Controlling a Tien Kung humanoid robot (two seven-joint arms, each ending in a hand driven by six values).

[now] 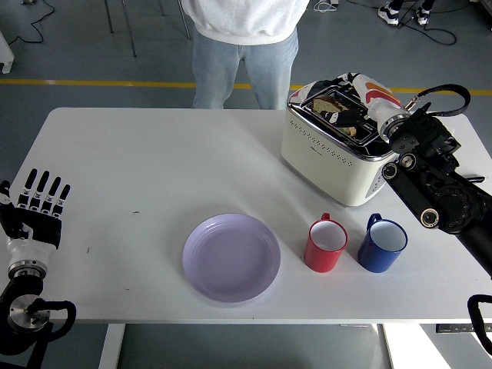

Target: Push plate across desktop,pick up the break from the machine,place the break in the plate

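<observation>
A lilac plate (231,257) lies on the white table (138,161) near its front edge, at the middle. A cream toaster (330,165) stands at the back right with a slice of bread (332,117) in its top slot. My right hand (352,114) reaches in from the right and lies over the toaster's top, right at the bread, hiding part of it. My left hand (34,211) is at the table's left front corner, fingers spread, holding nothing, far from the plate.
A red mug (327,244) and a blue mug (383,244) stand side by side right of the plate, in front of the toaster. A person (242,46) stands at the table's far side, hands out of view.
</observation>
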